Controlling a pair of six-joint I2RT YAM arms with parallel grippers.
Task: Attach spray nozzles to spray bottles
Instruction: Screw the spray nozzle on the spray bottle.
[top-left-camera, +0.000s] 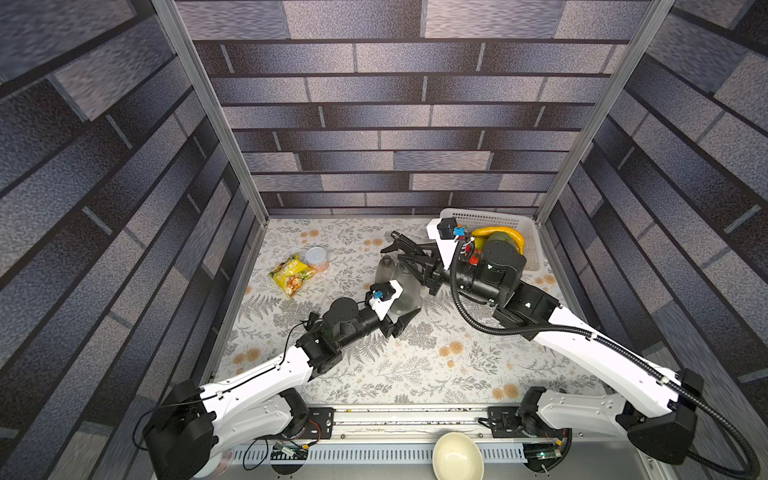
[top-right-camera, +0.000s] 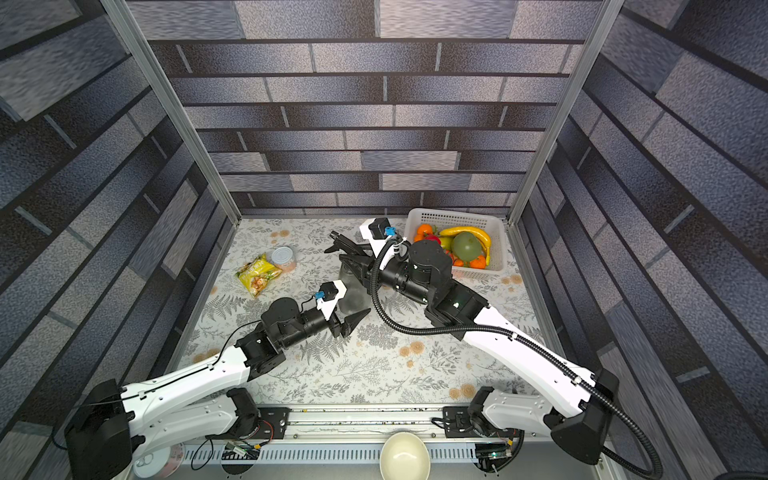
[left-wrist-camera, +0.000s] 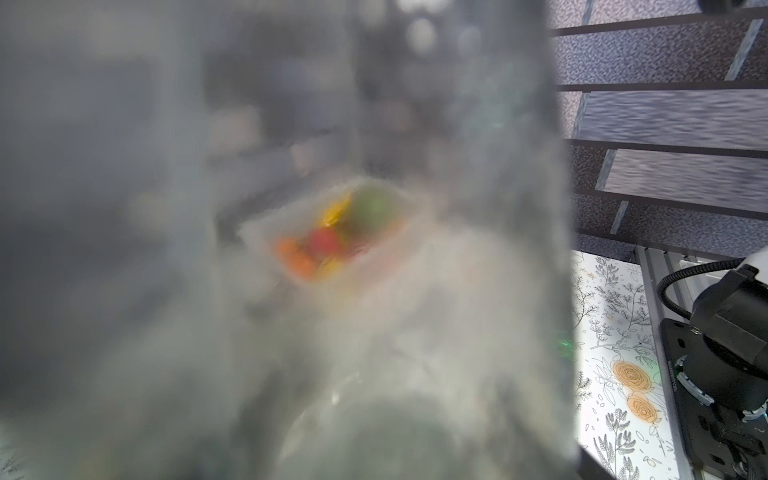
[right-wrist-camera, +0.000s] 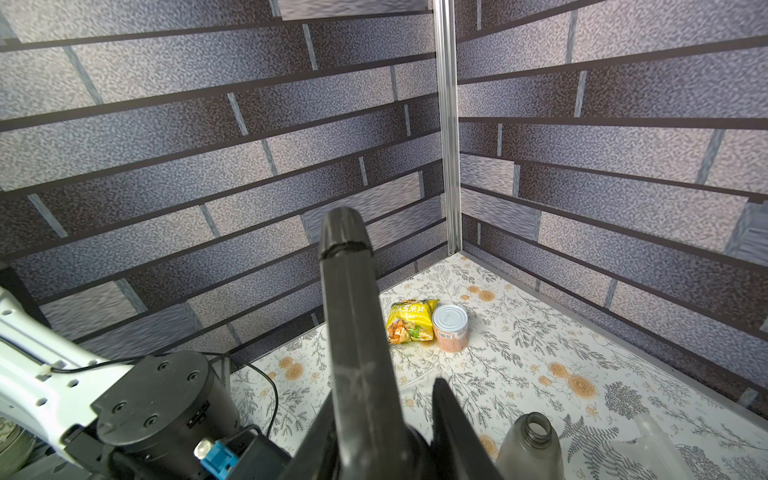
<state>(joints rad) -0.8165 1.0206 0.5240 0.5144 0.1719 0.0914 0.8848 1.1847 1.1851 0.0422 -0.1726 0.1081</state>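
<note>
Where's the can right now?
In both top views the can stands upright far-left on the table, beside the yellow snack bag.

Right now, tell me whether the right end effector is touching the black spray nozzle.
Touching. The right wrist view shows the black spray nozzle clamped between the fingers of the right end effector.

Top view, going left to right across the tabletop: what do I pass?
Yellow snack bag → silver-lidded can → smoky grey spray bottle → white fruit basket. The black spray nozzle overlaps the bottle's span, so it is left unplaced.
</note>
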